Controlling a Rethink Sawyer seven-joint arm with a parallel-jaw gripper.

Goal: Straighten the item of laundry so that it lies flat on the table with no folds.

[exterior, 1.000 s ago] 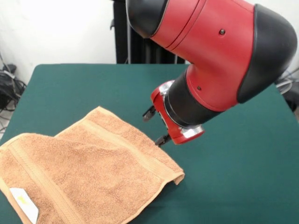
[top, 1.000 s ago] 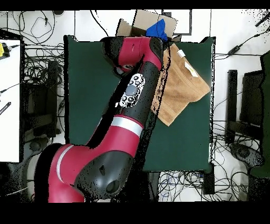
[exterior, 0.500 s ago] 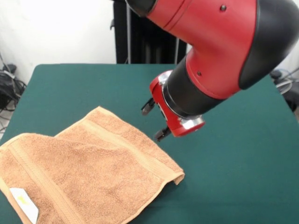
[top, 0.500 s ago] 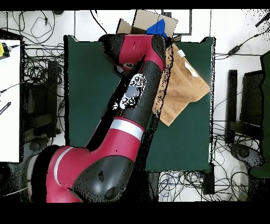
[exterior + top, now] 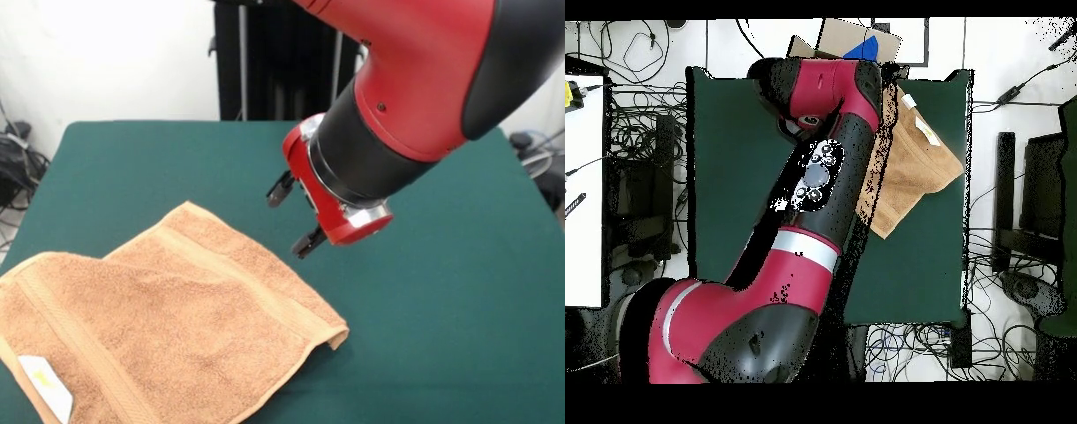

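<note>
The item of laundry (image 5: 168, 327), a peach-orange towel with a white tag (image 5: 44, 387), lies at the front left of the table (image 5: 132, 168). One part is folded over the rest, with a doubled corner at its right tip. In the overhead view the towel (image 5: 915, 165) shows beside the arm, partly covered by it. My gripper (image 5: 294, 215) hangs open and empty well above the table, beyond the towel's far right edge, apart from it. The overhead view hides the gripper under the arm.
The big red and black arm fills the upper right of the front view. A black stand (image 5: 265, 62) rises behind the table. A cardboard box (image 5: 850, 42) with something blue sits past the table's top edge overhead. Cables litter the floor.
The gripper has lifted a little up and away from the towel's edge, staying open. The towel has not moved.
</note>
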